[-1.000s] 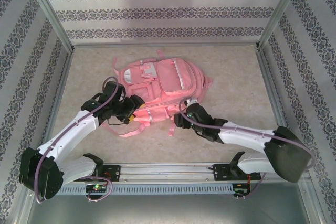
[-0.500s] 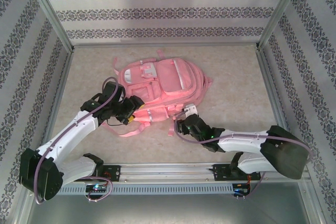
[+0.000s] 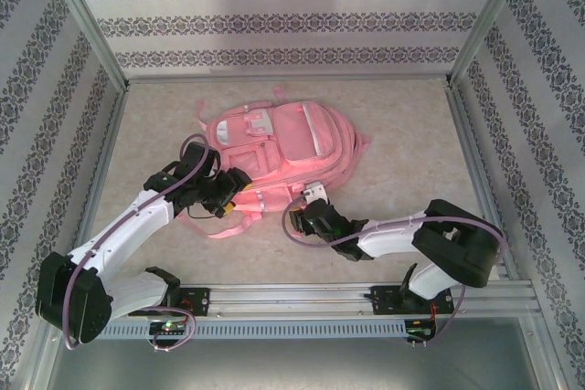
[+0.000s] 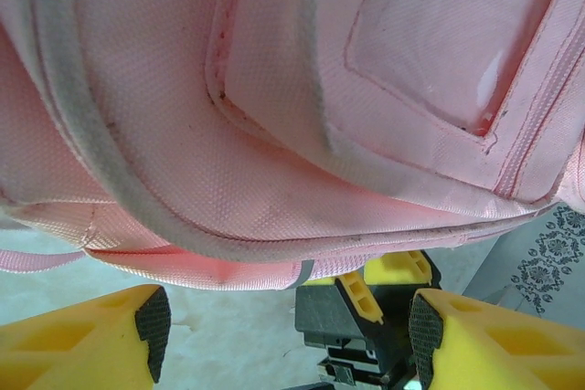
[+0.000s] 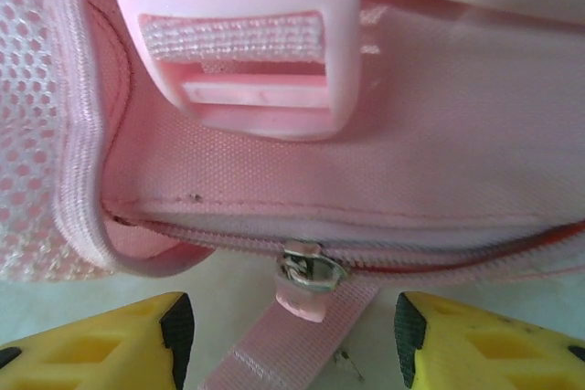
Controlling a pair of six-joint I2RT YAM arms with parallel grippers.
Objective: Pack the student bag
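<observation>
The student bag (image 3: 285, 145), a large pink backpack, lies flat in the middle of the table with its front pockets up. My left gripper (image 3: 239, 198) sits at its near left corner, open, and the bag's bottom edge (image 4: 274, 226) hangs just above the yellow fingers (image 4: 110, 340) without being pinched. My right gripper (image 3: 307, 214) is at the bag's near edge, also open. A metal zip slider with a pink pull (image 5: 311, 273) lies between and just ahead of its fingertips (image 5: 178, 335), untouched. A pink buckle (image 5: 242, 43) sits above it.
A loose pink strap (image 5: 274, 349) runs across the table under the right gripper. Another strap loop (image 3: 219, 228) lies near the left gripper. A black and yellow gripper body (image 4: 361, 317) shows beyond the left fingers. Patterned walls and metal rails (image 3: 466, 148) bound the table.
My right arm has folded and its gripper has slid left along the bag's near edge. The left arm and the bag have stayed put.
</observation>
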